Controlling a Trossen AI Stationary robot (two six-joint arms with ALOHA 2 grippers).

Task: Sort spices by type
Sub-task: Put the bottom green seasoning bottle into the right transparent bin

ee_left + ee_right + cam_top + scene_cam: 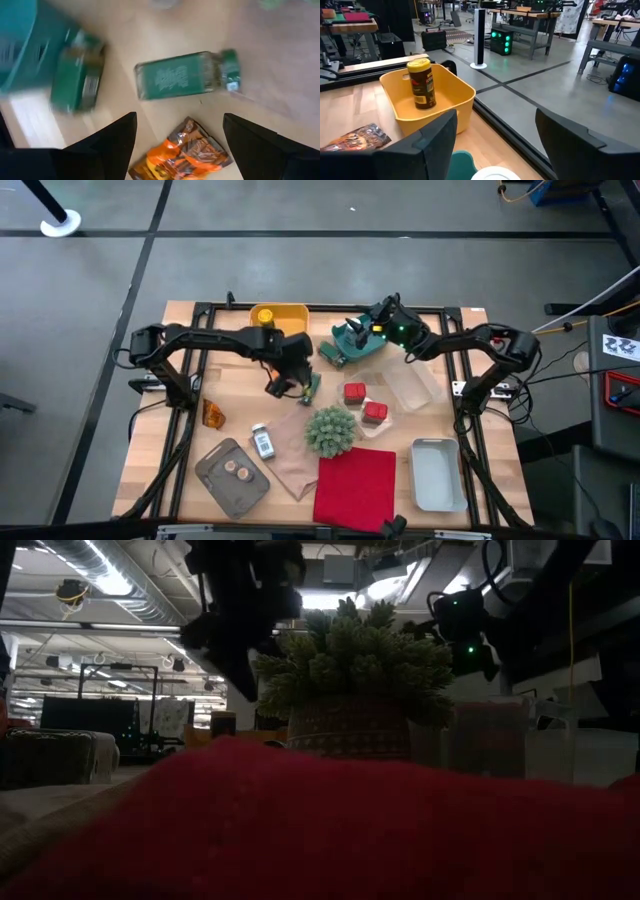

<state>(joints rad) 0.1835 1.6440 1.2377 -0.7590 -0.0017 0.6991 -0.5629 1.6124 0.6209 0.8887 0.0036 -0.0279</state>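
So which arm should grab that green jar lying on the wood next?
Left, probably. Its open hand hovers right over the green jar and a foil packet. The right hand is over by the teal bin.

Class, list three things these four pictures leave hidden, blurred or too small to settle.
1. Low view: the red cloth and plant ball block nearly all the table.
2. Left wrist view: motion blur smears the green jar's label.
3. High view: the two brown discs on the grey tray are too small to identify.

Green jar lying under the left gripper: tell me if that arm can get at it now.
Probably yes: the left gripper hangs open above the green jar, which lies bare on the table, though a foil packet sits beside it.
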